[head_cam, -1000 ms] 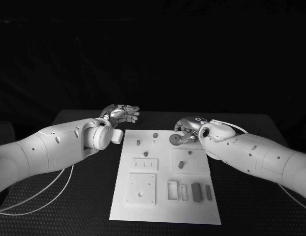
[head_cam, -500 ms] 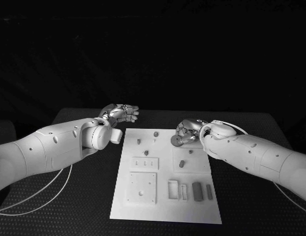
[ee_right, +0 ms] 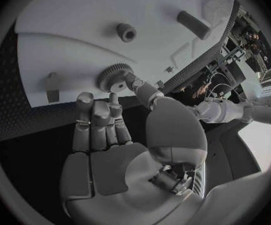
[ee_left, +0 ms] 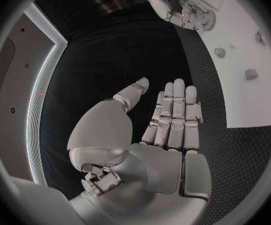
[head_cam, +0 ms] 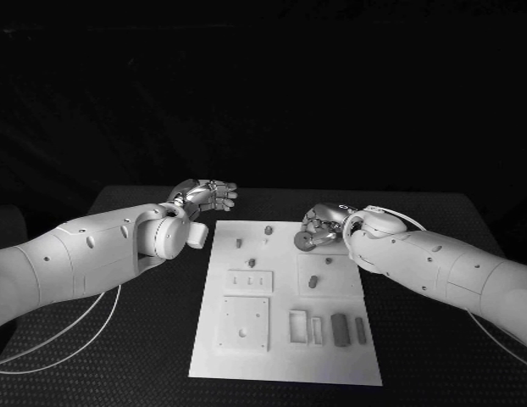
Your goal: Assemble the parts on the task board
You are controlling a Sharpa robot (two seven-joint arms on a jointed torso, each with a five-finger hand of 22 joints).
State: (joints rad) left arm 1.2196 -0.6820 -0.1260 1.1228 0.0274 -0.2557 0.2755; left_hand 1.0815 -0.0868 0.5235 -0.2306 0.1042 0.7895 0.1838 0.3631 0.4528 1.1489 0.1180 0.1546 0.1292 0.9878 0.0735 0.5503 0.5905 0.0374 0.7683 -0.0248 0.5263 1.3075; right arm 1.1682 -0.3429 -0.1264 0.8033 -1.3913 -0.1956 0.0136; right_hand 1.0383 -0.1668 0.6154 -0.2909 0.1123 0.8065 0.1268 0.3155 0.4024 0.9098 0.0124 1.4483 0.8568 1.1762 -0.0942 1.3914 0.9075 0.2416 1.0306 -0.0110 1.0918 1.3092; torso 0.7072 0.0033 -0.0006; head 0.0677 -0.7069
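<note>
The white task board [head_cam: 279,360] lies lengthwise in the middle of the table. My right hand [head_cam: 324,222] hovers at the board's far right corner and pinches a round toothed gear [head_cam: 302,241] between thumb and fingertips. In the right wrist view the gear [ee_right: 113,77] hangs just over the board [ee_right: 73,15], near a short ring part [ee_right: 127,32] and a cylinder [ee_right: 193,25]. My left hand [head_cam: 206,197] floats over the bare table beside the board's far left corner, its fingers [ee_left: 173,115] stretched out flat and holding nothing.
Small pegs [head_cam: 269,230] stand on the far half of the board, with one [head_cam: 313,282] in a square recess. A square plate [head_cam: 244,324] and two flat-lying bars [head_cam: 340,329] and two open rectangular frames occupy the near half. A white cable [head_cam: 86,326] runs under the left arm.
</note>
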